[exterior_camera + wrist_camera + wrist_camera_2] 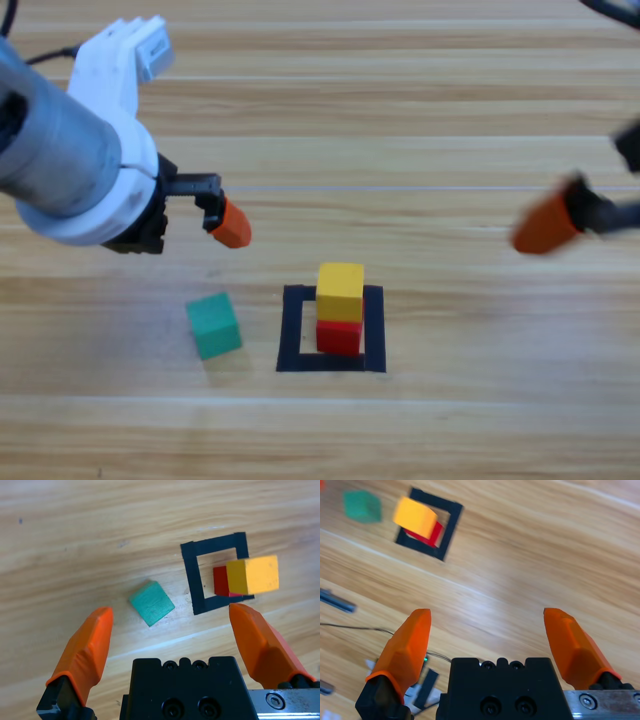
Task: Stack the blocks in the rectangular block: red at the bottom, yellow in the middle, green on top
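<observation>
The yellow cube [340,290] sits on the red cube [339,338] inside the black tape outline [291,330]. The green cube [213,325] lies on the wood just left of the outline, turned a little. My left gripper [226,221] hovers above and behind the green cube. In the left wrist view it [170,611] is open, with the green cube [152,603] ahead between its jaws, and the outline [189,575], red cube [220,580] and yellow cube [252,574] to the right. My right gripper [545,226] waits at the right edge, open [487,613] and holding nothing.
The right wrist view shows the stack [415,517] and the green cube [362,506] far off. A thin cable [350,626] and grey parts [335,601] lie at its lower left. Bare wood surrounds the outline.
</observation>
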